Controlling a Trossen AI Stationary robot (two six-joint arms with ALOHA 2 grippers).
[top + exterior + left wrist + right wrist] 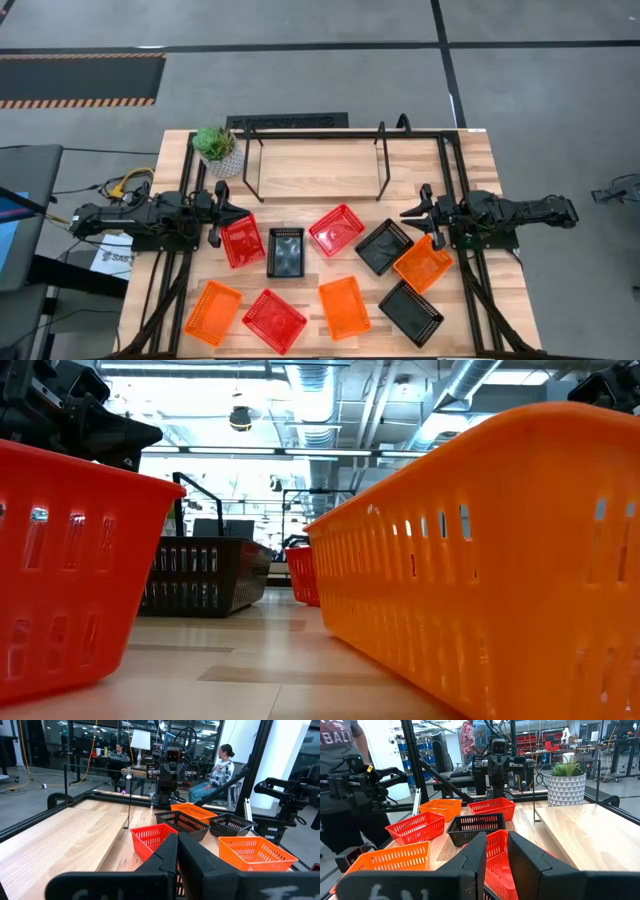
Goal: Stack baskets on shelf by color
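Observation:
Nine mesh baskets lie flat on the wooden table, in front of the shelf (315, 170). Three are red (242, 241) (336, 229) (274, 321), three orange (422, 264) (344, 307) (213, 312) and three black (286, 251) (384, 246) (411, 313). My left gripper (241, 214) (178, 845) hovers shut over the far end of the left red basket, pointing at the table's right side. My right gripper (406, 213) (497, 847) hovers beyond a black and an orange basket, pointing left. A narrow gap shows between its fingers. Neither touches anything.
A white plant pot (218, 152) stands by the shelf's left end. Black arm frames (455, 180) run along both table sides. The shelf's board (315, 172) is bare. In the low view an orange basket (480, 550) and a red one (70, 570) stand close. People are in the room beyond.

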